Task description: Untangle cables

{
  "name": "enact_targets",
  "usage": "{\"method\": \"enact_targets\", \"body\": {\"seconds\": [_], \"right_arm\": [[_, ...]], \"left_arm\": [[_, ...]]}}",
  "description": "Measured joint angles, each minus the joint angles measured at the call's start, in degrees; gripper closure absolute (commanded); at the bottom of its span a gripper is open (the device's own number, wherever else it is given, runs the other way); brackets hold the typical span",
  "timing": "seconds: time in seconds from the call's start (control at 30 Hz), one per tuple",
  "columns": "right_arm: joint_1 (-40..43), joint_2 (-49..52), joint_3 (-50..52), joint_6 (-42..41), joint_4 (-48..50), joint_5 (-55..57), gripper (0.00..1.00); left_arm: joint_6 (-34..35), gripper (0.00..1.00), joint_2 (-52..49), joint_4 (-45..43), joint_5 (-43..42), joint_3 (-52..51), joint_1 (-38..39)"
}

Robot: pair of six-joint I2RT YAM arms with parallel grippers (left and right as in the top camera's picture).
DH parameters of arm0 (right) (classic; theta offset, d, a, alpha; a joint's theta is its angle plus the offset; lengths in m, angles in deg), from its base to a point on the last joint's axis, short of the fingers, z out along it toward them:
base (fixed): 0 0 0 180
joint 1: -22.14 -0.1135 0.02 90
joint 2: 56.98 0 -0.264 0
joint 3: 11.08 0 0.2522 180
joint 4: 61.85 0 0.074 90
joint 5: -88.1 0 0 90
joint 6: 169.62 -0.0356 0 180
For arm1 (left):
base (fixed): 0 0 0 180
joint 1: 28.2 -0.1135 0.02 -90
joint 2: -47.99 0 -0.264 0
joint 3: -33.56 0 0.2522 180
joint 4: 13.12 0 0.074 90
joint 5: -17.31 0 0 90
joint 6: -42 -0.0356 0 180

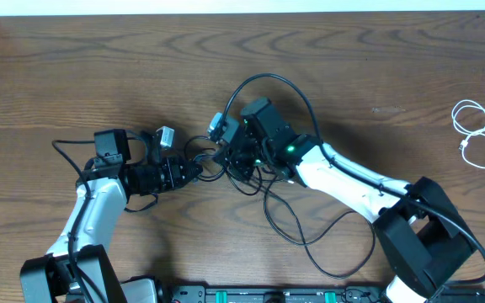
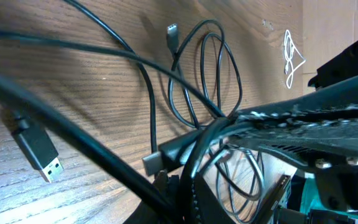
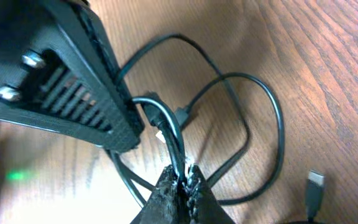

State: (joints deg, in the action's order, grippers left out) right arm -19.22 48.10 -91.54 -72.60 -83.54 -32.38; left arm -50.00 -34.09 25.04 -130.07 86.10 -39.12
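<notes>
Black cables (image 1: pixel 278 217) lie tangled at the table's middle, with loops running toward the front. My left gripper (image 1: pixel 199 169) and right gripper (image 1: pixel 230 155) meet at the knot, tips close together. In the left wrist view my left gripper (image 2: pixel 182 190) is shut on a black cable (image 2: pixel 199 155); loose loops (image 2: pixel 219 68) and a USB plug (image 2: pixel 39 152) lie beyond. The right wrist view has my right gripper (image 3: pixel 182 174) shut on a black cable (image 3: pixel 171 134) that rises from its tips. A white cable (image 1: pixel 476 135) lies coiled far right, apart from both grippers.
A silver wrist camera and another (image 1: pixel 217 124) stick up near the knot. A dark rail (image 1: pixel 268 295) runs along the table's front edge. The pale far edge of the table (image 1: pixel 242 7) borders the top. Another USB plug (image 3: pixel 314 183) rests right of my right gripper.
</notes>
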Motion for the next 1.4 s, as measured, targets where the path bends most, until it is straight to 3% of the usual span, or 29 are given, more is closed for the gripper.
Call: {"method": "enact_targets", "body": {"seconds": [0.5,0.63,0.83,0.9,1.0,1.07,1.13,1.4], "right_arm": [[10.3,-2.4,0.0,-0.6,0.7,-28.4,0.99],[11.8,-2.4,0.0,-5.8,-2.4,-24.3,0.99],[11.9,-2.4,0.0,-16.8,-12.7,-8.7,0.99],[11.0,-2.4,0.0,-18.9,-15.2,-5.8,0.92],[9.4,-2.4,0.0,-21.0,-18.5,-1.6,0.69],[8.5,-2.4,0.0,-21.3,-19.7,0.3,0.46],[7.8,-2.4,0.0,-20.0,-21.0,1.3,0.34],[10.4,-3.1,0.0,-16.7,-22.3,-1.0,0.28]], "left_arm": [[0.2,0.91,0.0,-0.2,-2.3,0.0,0.1],[0.3,0.91,0.0,-0.3,-2.3,0.0,0.1],[0.3,0.91,0.0,-0.3,-2.2,0.0,0.5],[0.5,0.91,0.0,-0.3,-2.0,0.0,0.6],[0.5,0.91,0.0,-0.2,-1.0,0.0,0.5],[0.5,0.91,0.0,-0.2,-0.7,0.0,0.4],[0.6,0.91,0.0,-0.2,-0.4,0.0,0.3],[1.1,0.91,0.0,-0.3,-0.3,0.0,0.3]]}}
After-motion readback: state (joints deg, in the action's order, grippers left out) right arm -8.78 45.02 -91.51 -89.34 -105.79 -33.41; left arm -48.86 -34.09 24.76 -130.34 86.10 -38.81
